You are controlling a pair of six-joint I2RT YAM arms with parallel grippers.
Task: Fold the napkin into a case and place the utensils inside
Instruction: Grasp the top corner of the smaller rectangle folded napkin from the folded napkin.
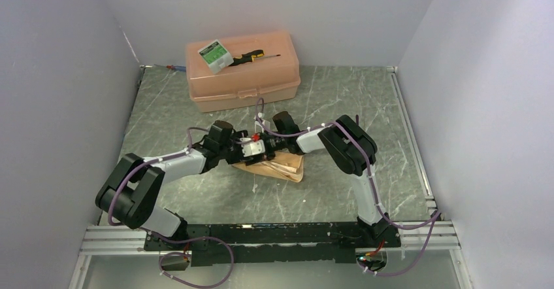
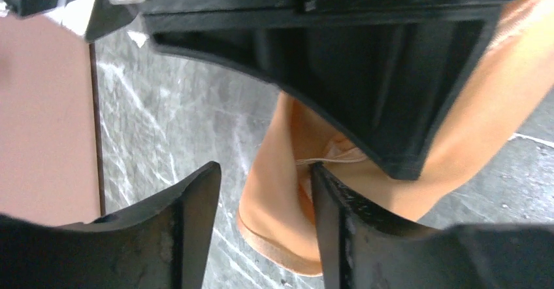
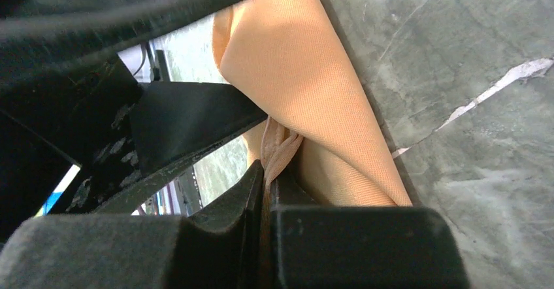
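The peach-orange napkin (image 1: 282, 167) lies folded in a wedge at the middle of the table, its near edge lifted. My right gripper (image 3: 268, 171) is shut on a bunched hem of the napkin (image 3: 307, 73); it sits over the cloth in the top view (image 1: 274, 144). My left gripper (image 2: 261, 194) is open, its jaws apart, with a rounded fold of the napkin (image 2: 277, 191) between them, against the right finger (image 2: 333, 230). In the top view the left gripper (image 1: 256, 148) meets the right one nose to nose. The utensils are out of view.
A rigid peach plastic box (image 1: 243, 76) stands at the back, with a black-and-yellow screwdriver (image 1: 256, 56) and a small green-and-white pack (image 1: 215, 55) on its lid. Grey walls close in the left, back and right sides. The right gripper's black body (image 2: 366, 73) fills the left wrist view's top.
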